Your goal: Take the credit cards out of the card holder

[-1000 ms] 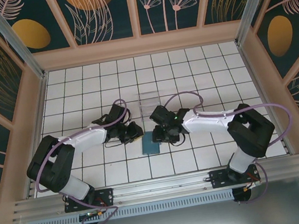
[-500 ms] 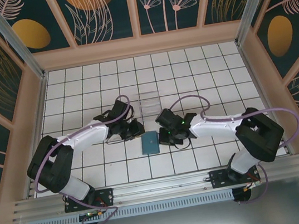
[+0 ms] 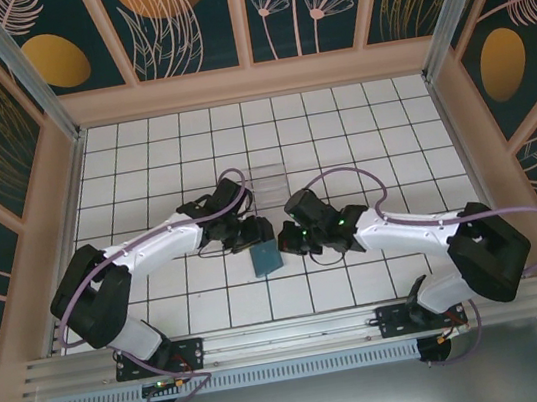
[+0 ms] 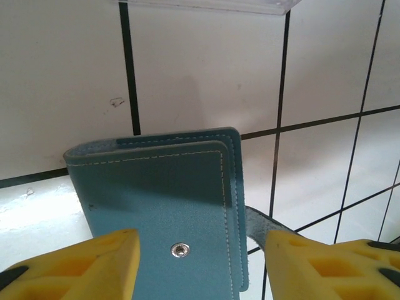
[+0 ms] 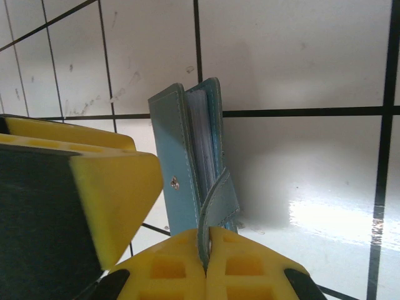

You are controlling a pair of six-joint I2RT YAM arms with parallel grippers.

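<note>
The teal card holder (image 3: 266, 259) stands folded on its edge on the tiles between the two arms. A metal snap stud (image 4: 179, 250) shows on the face of the card holder (image 4: 156, 187). My left gripper (image 4: 200, 265) is open, with one yellow finger on each side of that face. My right gripper (image 5: 207, 275) is shut on the holder's closing strap (image 5: 217, 200), beside the folded card holder (image 5: 175, 150). Pale sleeve edges (image 5: 199, 134) show between the leaves. The credit cards are hidden. From above, the left gripper (image 3: 256, 231) and right gripper (image 3: 286, 242) meet at the holder.
A see-through plastic box (image 3: 268, 181) lies just beyond the holder, and the box's edge (image 4: 206, 5) crosses the top of the left wrist view. White tiled floor (image 3: 360, 137) stretches all round, bounded by wooden walls (image 3: 251, 82).
My right gripper has shut on the strap and has risen a little. My left gripper has risen slightly beside the holder and opened. The holder has tipped up slightly.
</note>
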